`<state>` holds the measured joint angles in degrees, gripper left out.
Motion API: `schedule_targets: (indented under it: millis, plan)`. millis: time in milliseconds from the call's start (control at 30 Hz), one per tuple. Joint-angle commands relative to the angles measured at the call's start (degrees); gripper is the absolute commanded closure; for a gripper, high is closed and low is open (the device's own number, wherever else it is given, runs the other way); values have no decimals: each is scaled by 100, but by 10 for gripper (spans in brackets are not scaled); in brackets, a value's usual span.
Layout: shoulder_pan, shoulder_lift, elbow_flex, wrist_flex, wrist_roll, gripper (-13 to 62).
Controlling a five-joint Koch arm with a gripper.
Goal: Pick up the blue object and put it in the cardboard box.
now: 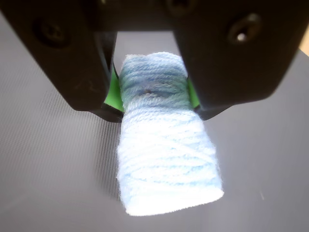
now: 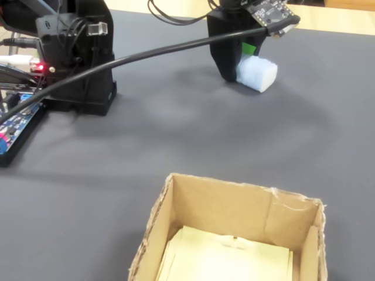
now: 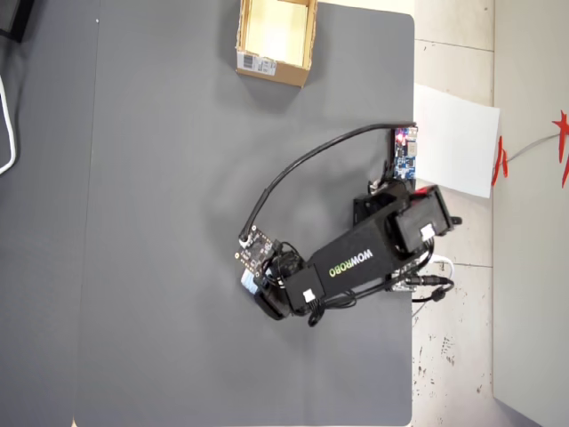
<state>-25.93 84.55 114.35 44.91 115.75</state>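
My gripper (image 1: 153, 104) is shut on the blue object (image 1: 166, 154), a pale blue yarn-wrapped block squeezed between the green pads. Its lower half sticks out below the black fingers (image 1: 227, 72). In the fixed view the blue object (image 2: 258, 73) sits in the gripper (image 2: 243, 63) just over the grey mat; contact with the mat cannot be told. The cardboard box (image 2: 234, 205) stands open at the near edge of that view, pale yellowish inside. From overhead the cardboard box (image 3: 271, 64) is at the top, far from the gripper (image 3: 253, 283) and the blue object (image 3: 246, 281).
The arm's black base (image 2: 82, 58) and a circuit board (image 2: 17, 120) stand at the left of the fixed view. A black cable (image 2: 146, 54) runs from there to the wrist. Overhead, the mat's right edge (image 3: 414, 133) borders a white sheet (image 3: 453, 138).
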Motion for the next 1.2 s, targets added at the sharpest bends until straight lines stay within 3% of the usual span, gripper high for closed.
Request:
schedule_targets:
  millis: [0,633,1167]
  plan:
    - [141,457,-237,-413,123,371]
    - [2654,3366,1925,-2487,-1714,371]
    - [4711,3973,1890,-3393,-5142,371]
